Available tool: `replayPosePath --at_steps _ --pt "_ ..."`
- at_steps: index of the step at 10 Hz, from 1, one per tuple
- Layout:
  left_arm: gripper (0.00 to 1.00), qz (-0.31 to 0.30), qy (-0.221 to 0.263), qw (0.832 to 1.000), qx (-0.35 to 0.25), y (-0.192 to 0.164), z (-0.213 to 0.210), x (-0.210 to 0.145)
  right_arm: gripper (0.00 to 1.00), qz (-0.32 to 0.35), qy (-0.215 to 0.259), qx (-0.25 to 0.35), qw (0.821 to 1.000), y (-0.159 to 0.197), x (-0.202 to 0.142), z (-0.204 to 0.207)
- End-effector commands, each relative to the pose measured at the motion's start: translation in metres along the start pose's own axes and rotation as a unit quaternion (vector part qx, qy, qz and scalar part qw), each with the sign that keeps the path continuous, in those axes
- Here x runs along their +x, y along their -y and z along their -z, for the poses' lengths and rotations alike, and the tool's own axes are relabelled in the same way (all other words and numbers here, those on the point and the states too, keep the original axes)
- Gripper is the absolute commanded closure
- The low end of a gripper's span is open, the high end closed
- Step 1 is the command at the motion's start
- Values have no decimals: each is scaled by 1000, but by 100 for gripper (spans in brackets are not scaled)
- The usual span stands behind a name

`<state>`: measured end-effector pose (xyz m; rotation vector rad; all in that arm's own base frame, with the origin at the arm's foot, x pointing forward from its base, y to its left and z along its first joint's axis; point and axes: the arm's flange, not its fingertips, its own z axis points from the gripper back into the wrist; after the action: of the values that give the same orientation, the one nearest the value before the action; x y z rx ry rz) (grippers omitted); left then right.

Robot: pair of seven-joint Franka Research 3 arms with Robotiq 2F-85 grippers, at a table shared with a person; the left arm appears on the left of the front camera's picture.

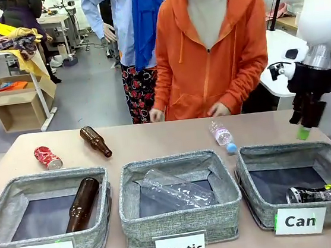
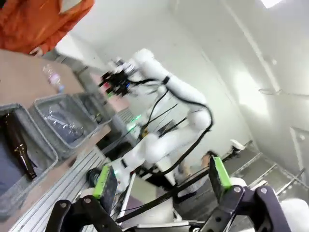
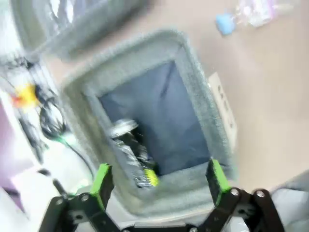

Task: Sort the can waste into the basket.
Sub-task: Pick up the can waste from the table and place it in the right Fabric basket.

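Note:
The black can (image 1: pixel 315 193) with green-yellow print lies on its side in the front right corner of the grey "Can" basket (image 1: pixel 288 153). My right gripper (image 1: pixel 305 125) hangs above that basket's far right rim. In the right wrist view my right gripper (image 3: pixel 159 176) is open and holds nothing, and the black can (image 3: pixel 133 155) lies below it inside the basket (image 3: pixel 203 96). The crushed red can (image 1: pixel 48 157) rests on the table at the far left, behind the "Bottle" bin. My left gripper (image 2: pixel 161 176) is open, lifted off the table and facing the room.
A brown bottle (image 1: pixel 96 141) lies on the table beside the red can. A small clear bottle (image 1: pixel 222 135) with a blue cap lies behind the "Plastic" bin (image 1: pixel 182 218). The "Bottle" bin (image 1: pixel 47 242) holds a brown bottle. A person in an orange hoodie (image 1: pixel 217 52) stands at the far edge.

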<state>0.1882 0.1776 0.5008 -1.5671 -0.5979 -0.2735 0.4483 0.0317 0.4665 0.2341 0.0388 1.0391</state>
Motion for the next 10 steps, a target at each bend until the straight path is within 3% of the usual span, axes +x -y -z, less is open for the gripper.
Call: replayPosePath --at_steps 1,3,4,5,6,7,8,10 --pt "0 12 -86 995 49 10 77 38 0 164 59 78 982 -18 11 -17" --pt "0 16 -168 984 62 -3 147 51 0 287 121 193 930 -24 0 -21" --pt "0 4 -207 978 41 -18 177 55 0 336 166 270 887 -24 -12 -19" --pt "0 -6 -222 975 27 -33 195 60 0 426 210 320 820 -20 -22 -13" --pt "0 -30 -236 971 23 -45 207 62 0 466 257 359 767 -19 -37 -9" --pt "0 -51 -235 970 29 -55 212 59 0 479 292 376 737 -18 -55 -5" --pt "0 -71 -212 973 57 -70 212 61 0 470 322 393 722 -18 -75 -3" --pt "0 -94 -167 979 72 -94 215 67 0 462 331 389 725 -18 -89 4"
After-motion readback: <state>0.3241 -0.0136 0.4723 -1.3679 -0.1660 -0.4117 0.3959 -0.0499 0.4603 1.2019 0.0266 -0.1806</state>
